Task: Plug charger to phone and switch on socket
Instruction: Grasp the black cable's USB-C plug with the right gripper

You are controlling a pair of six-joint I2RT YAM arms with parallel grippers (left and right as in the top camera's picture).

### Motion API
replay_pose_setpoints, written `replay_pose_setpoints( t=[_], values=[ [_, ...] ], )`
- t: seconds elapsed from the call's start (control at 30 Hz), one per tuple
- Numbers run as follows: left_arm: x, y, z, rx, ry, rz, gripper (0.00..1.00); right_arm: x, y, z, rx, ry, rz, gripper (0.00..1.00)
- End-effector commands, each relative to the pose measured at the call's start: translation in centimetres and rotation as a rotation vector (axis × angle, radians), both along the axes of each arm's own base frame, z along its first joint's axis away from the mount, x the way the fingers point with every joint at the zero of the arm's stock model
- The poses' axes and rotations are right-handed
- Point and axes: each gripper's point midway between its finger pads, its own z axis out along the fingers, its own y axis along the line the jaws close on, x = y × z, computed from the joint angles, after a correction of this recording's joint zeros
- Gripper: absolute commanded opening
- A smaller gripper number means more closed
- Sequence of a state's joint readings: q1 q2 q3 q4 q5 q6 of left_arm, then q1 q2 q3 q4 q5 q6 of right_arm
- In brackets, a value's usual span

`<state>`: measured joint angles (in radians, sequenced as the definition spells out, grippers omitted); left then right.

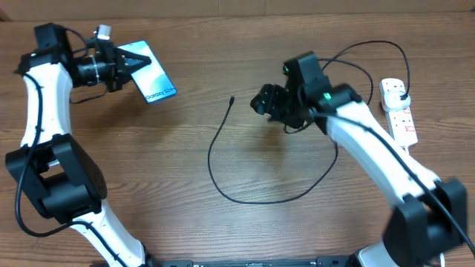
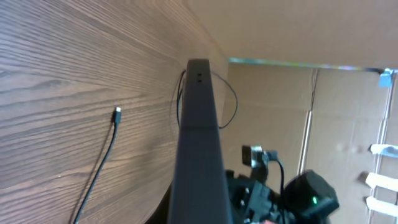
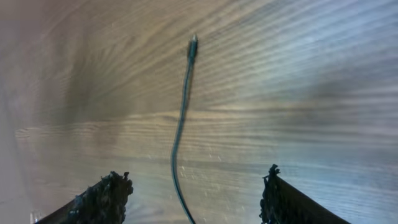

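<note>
Charger (image 1: 223,185) is lying loose in a wide loop mid-desk. Its connector tip (image 1: 232,99) is lying flat on the wood, pointing at the far edge, with nothing touching it. The other end is running behind the right arm to the white plug (image 1: 399,90), which looks seated in the far end of the socket (image 1: 401,122) by the desk's right edge. Switch state is too small to read.

Phone (image 1: 152,74) is sitting up near the far-left corner, well apart from the tip, screen lit. Left gripper (image 1: 128,65) is clamping one end of it hard, leaving the other short edge free and facing mid-desk.

Right gripper (image 3: 193,199) is hanging just beside the tip, jaws wide and empty. In the wrist view the cable is running between the fingers (image 3: 106,196). The gripper is well above the desk.

Risks I'm seeing:
- The cable is thin and flat on the wood, so the closing jaws could skid over it or roll the tip, leaving the connector twisted for the port.
- A grab too far behind the tip leaves it flexing, and it could miss the port.
- Slack is running behind the right arm, so a lift could snag it and tug the plug out.
- The phone is pinched at one end only, so the insertion push could pivot or slip it.
</note>
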<state>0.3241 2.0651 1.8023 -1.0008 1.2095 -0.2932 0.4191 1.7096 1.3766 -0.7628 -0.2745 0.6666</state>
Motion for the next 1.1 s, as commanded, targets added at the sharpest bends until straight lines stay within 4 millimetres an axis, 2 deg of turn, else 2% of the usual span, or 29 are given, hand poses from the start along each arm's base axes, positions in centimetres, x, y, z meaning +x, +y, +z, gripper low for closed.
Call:
replay_pose_setpoints(
  t=[0.0, 0.07, 0.13, 0.23, 0.3, 0.4, 0.57, 0.67, 0.83, 1.07],
  values=[
    [-0.2, -0.3, 1.8, -0.049, -0.062, -0.027, 0.04, 3.2, 2.0, 0.4, 0.003, -0.011, 0.046, 0.66],
    [-0.2, -0.3, 1.8, -0.049, -0.062, -0.028, 0.04, 4.2, 2.7, -0.2, 0.002, 0.0, 0.046, 0.62],
    [-0.3, -0.3, 1.8, -0.05, -0.06, -0.028, 0.04, 5.2, 4.2, -1.6, 0.013, 0.03, 0.025, 0.61],
    [-0.4, -0.3, 1.8, -0.052, -0.052, -0.027, 0.04, 5.5, 6.0, -3.7, 0.027, 0.06, 0.008, 0.56],
    [-0.4, -0.5, 1.8, -0.055, -0.045, -0.03, 0.04, 5.6, 7.7, -5.7, 0.045, 0.096, -0.022, 0.53],
    [-0.6, -0.6, 1.7, -0.059, -0.036, -0.03, 0.04, 5.6, 8.7, -7.4, 0.064, 0.139, -0.078, 0.48],
    [-0.6, -0.6, 1.7, -0.061, -0.029, -0.03, 0.04, 5.8, 8.4, -9.3, 0.044, 0.179, -0.157, 0.45],
    [-0.6, -0.6, 1.7, -0.061, -0.029, -0.03, 0.04, 6.0, 8.4, -10.0, 0.039, 0.178, -0.159, 0.45],
    [-0.6, -0.6, 1.7, -0.061, -0.029, -0.03, 0.04, 6.1, 8.5, -12.4, 0.023, 0.199, -0.157, 0.44],
    [-0.7, -0.6, 1.7, -0.062, -0.027, -0.031, 0.04, 6.7, 9.2, -12.7, 0.041, 0.167, -0.128, 0.39]
  ],
)
